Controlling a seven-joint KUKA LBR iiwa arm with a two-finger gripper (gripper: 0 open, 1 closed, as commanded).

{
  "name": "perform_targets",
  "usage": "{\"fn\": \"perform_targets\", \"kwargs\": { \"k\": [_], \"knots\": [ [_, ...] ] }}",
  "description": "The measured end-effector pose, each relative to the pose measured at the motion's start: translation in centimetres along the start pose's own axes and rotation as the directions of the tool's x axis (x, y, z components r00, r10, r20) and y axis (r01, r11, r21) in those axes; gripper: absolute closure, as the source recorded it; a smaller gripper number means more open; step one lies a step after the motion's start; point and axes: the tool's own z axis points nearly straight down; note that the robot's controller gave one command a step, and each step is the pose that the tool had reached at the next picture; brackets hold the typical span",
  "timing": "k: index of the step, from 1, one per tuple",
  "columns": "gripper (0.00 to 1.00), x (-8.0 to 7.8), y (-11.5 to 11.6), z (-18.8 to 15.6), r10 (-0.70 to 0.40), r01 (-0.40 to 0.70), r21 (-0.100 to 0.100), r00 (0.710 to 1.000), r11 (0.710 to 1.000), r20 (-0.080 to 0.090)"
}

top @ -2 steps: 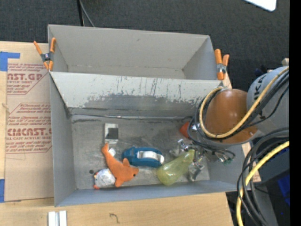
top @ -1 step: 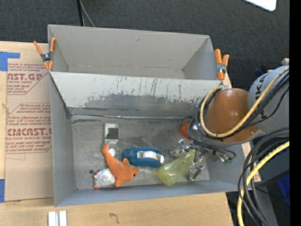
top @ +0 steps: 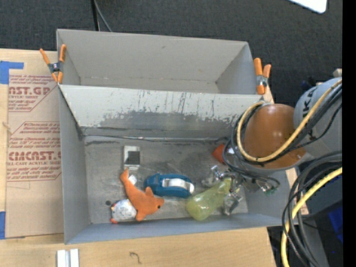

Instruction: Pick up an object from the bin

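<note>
Yellow-green and lumpy, a soft pear-shaped object (top: 203, 204) lies at the front right of the grey metal bin (top: 72, 166), with the end effector (top: 228, 192) low over its right end, perhaps touching it. Whether the end effector is spread or pinching, I cannot tell. A blue rounded plastic object (top: 167, 186) lies just left.
</note>
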Motion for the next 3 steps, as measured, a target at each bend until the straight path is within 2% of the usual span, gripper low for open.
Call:
{"fn": "perform_targets", "kwargs": {
  "k": [1, 2, 3],
  "knots": [
    [1.0, 0.2, 0.2, -0.7, 0.001, -0.001, -0.008, 1.0, 1.0, -0.009],
    [1.0, 0.2, 0.2, -2.9, 0.0, -0.001, -0.01, 1.0, 1.0, -0.013],
    [1.0, 0.1, 0.2, -4.8, 0.001, -0.001, -0.007, 1.0, 1.0, -0.009]
  ]
}}
